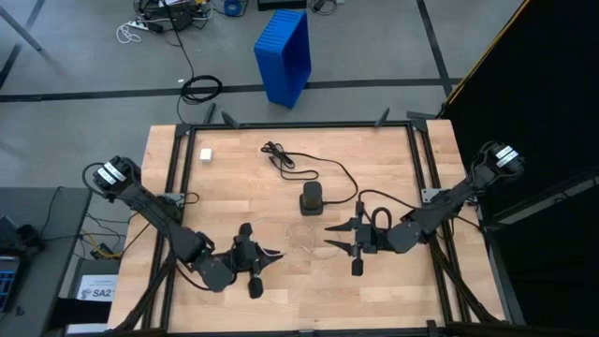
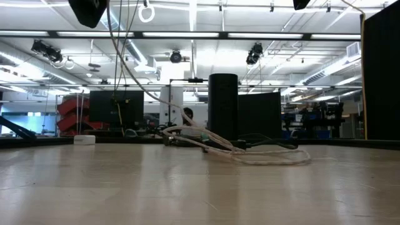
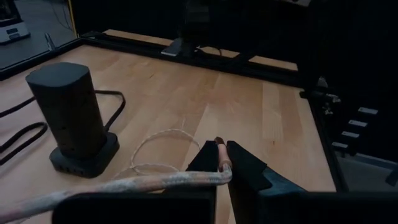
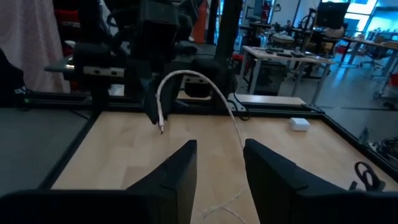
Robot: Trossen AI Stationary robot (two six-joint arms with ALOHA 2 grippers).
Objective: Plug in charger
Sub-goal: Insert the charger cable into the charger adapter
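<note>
A white braided charger cable runs from my left gripper [image 3: 221, 163] and trails in slack loops [image 3: 160, 149] over the wooden table. The left gripper is shut on the cable near its plug end and hovers near the table's front edge [image 1: 271, 256]. A dark tower-shaped power strip [image 1: 311, 198] [image 3: 71, 118] stands upright on its base at mid-table. My right gripper [image 1: 329, 237] [image 4: 217, 163] is open, right of the left one, facing it and touching nothing. The cable arches up [image 4: 186, 74] before it in the right wrist view. My left gripper pinches the white cable just behind its plug [image 3: 224, 171] between the two fingers. The plug tip [image 3: 219, 144] sticks out past the fingertips and shows pointing down in the right wrist view [image 4: 160, 127]. This end is lifted clear; the rest bends off sideways and droops to the table.
A small white charger block [image 1: 205, 154] [image 4: 299, 124] lies near the far left corner. A black cord [image 1: 281, 159] runs from the far side to the power strip. A black frame rail [image 1: 299, 124] edges the table. A blue bin [image 1: 284, 54] stands on the floor beyond.
</note>
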